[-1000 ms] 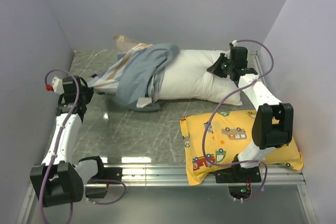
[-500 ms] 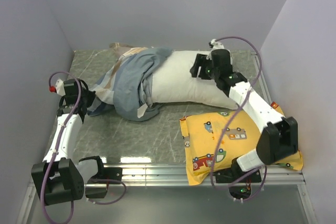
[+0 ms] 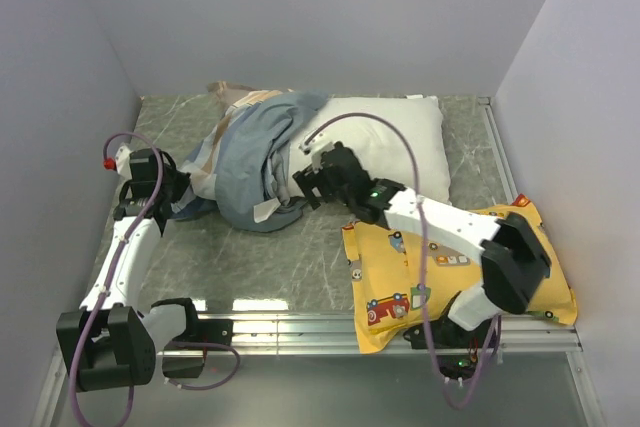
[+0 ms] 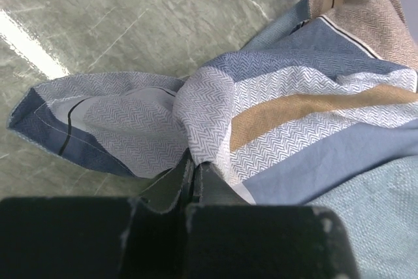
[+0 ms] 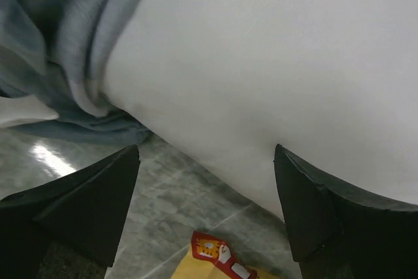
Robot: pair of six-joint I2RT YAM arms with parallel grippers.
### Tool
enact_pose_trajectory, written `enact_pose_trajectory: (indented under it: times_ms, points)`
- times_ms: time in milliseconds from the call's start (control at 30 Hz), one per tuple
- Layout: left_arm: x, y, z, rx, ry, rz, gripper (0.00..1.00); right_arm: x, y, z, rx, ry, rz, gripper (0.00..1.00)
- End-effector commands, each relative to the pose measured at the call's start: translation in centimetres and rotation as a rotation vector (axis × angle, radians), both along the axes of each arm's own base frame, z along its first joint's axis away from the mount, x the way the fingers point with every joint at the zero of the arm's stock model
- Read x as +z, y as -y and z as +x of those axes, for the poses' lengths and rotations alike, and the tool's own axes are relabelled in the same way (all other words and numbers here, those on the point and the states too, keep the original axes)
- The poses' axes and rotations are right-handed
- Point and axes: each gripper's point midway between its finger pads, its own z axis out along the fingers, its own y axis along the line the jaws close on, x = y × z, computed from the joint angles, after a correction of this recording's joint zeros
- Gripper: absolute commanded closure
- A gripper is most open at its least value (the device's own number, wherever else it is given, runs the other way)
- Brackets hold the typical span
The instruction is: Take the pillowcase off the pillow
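Observation:
The white pillow lies at the back of the table, its left end still inside the striped blue-grey pillowcase, which is bunched up there. My left gripper is shut on a fold of the pillowcase at its left edge; in the left wrist view the gripper pinches the herringbone cloth. My right gripper hangs open over the pillow's near edge, beside the bunched cloth. In the right wrist view the gripper holds nothing, with the pillow ahead of it and the pillowcase to its left.
A yellow pillow with a cartoon-vehicle print lies at the front right, under the right arm; its corner shows below the right fingers. Grey walls close in the marble table on three sides. A metal rail runs along the front.
My right gripper let go of the pillow's far right end, opened, and swung left to the pillow's near edge by the bunched cloth. The left gripper stayed shut on the pillowcase.

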Motion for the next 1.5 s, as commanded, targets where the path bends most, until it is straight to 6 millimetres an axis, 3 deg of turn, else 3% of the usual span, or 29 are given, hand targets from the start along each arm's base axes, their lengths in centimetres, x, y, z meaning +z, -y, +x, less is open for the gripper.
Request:
enact_pose_trajectory:
  times_ms: [0, 33, 100, 133, 167, 200, 233, 300, 400, 433, 500, 533, 600, 667, 700, 767, 867, 900, 967, 1000, 1067, 1100, 1200, 1300, 1333, 1433, 1467]
  points:
    - [4.5, 0.1, 0.9, -0.021, 0.114, 0.036, 0.99, -2.3, 0.4, 1.8, -0.073, 0.071, -0.136, 0.1]
    - [5.2, 0.1, 1.0, -0.024, 0.129, 0.039, 1.0, -4.0, 1.1, 2.7, -0.128, 0.068, -0.194, 0.1]
    - [5.6, 0.2, 0.9, -0.034, 0.129, 0.044, 1.0, -4.1, 1.1, 4.1, -0.191, 0.089, -0.222, 0.14]
    - [6.4, 0.2, 1.0, -0.038, 0.142, 0.049, 1.0, -5.3, 1.1, 4.6, -0.207, 0.081, -0.255, 0.2]
    - [6.7, 0.2, 1.0, -0.044, 0.144, 0.061, 0.99, -5.0, 1.7, 5.3, -0.26, 0.103, -0.277, 0.27]
    - [7.0, 0.1, 0.9, -0.041, 0.147, 0.069, 0.99, -3.9, 1.6, 6.0, -0.284, 0.115, -0.27, 0.46]
    - [7.9, 0.0, 0.8, -0.041, 0.158, 0.079, 1.0, -3.4, 2.1, 6.5, -0.318, 0.12, -0.269, 0.97]
    - [8.9, -0.2, 0.6, -0.044, 0.168, 0.111, 1.0, -0.5, 2.7, 7.4, -0.386, 0.157, -0.225, 1.0]
    - [11.8, -0.9, 0.2, -0.033, 0.204, 0.164, 1.0, 5.3, 3.6, 7.8, -0.417, 0.219, -0.154, 1.0]
    - [14.0, -1.3, 0.0, -0.014, 0.245, 0.186, 0.99, 7.7, 4.1, 7.6, -0.429, 0.247, -0.134, 1.0]
    - [15.9, -1.6, -0.5, -0.011, 0.26, 0.22, 1.0, 12.1, 4.9, 7.2, -0.448, 0.282, -0.116, 1.0]
    - [18.3, -1.6, -0.7, -0.01, 0.306, 0.233, 1.0, 14.9, 5.7, 6.6, -0.456, 0.307, -0.075, 1.0]
    - [21.3, -1.6, -1.1, -0.018, 0.352, 0.259, 1.0, 20.1, 6.5, 5.3, -0.439, 0.352, 0.015, 1.0]
    - [22.8, -1.5, -1.3, -0.026, 0.373, 0.27, 0.99, 23.1, 7.1, 4.7, -0.436, 0.385, 0.079, 1.0]
    - [24.1, -1.4, -1.2, -0.03, 0.394, 0.278, 0.98, 23.7, 6.9, 4.6, -0.414, 0.386, 0.104, 1.0]
    - [24.5, -0.8, -0.7, -0.066, 0.39, 0.271, 0.94, 23.8, 6.7, 5.1, -0.403, 0.357, 0.126, 1.0]
    - [24.3, 0.0, 1.0, -0.133, 0.362, 0.262, 0.85, 19.7, 4.9, 7.5, -0.352, 0.244, 0.127, 1.0]
    - [23.5, 0.1, 2.1, -0.153, 0.331, 0.255, 0.78, 17.0, 4.7, 9.1, -0.354, 0.194, 0.104, 1.0]
    - [22.3, 0.5, 3.2, -0.185, 0.3, 0.247, 0.71, 13.0, 3.0, 10.2, -0.312, 0.081, 0.134, 1.0]
    - [21.2, 1.1, 4.2, -0.225, 0.285, 0.229, 0.61, 9.7, 2.2, 11.3, -0.306, 0.018, 0.116, 1.0]
    - [20.3, 1.8, 5.0, -0.264, 0.281, 0.216, 0.5, 5.8, 1.5, 12.5, -0.287, -0.089, 0.168, 1.0]
    - [19.4, 2.5, 5.3, -0.304, 0.272, 0.199, 0.4, 3.1, 1.0, 13.1, -0.29, -0.141, 0.162, 1.0]
    - [19.6, 3.9, 5.1, -0.349, 0.298, 0.225, 0.23, -0.8, 0.8, 14.1, -0.309, -0.21, 0.196, 1.0]
    - [20.9, 6.0, 4.1, -0.392, 0.341, 0.266, 0.15, -2.3, 1.1, 15.2, -0.345, -0.228, 0.202, 1.0]
    - [20.8, 6.7, 3.8, -0.403, 0.34, 0.261, 0.15, -1.9, 1.1, 15.7, -0.355, -0.224, 0.215, 1.0]
    - [19.1, 8.3, 2.7, -0.382, 0.293, 0.263, 0.16, -2.3, 1.4, 16.5, -0.374, -0.24, 0.222, 1.0]
    - [18.2, 9.7, 2.2, -0.405, 0.277, 0.254, 0.16, -2.3, 1.5, 16.6, -0.378, -0.241, 0.227, 1.0]
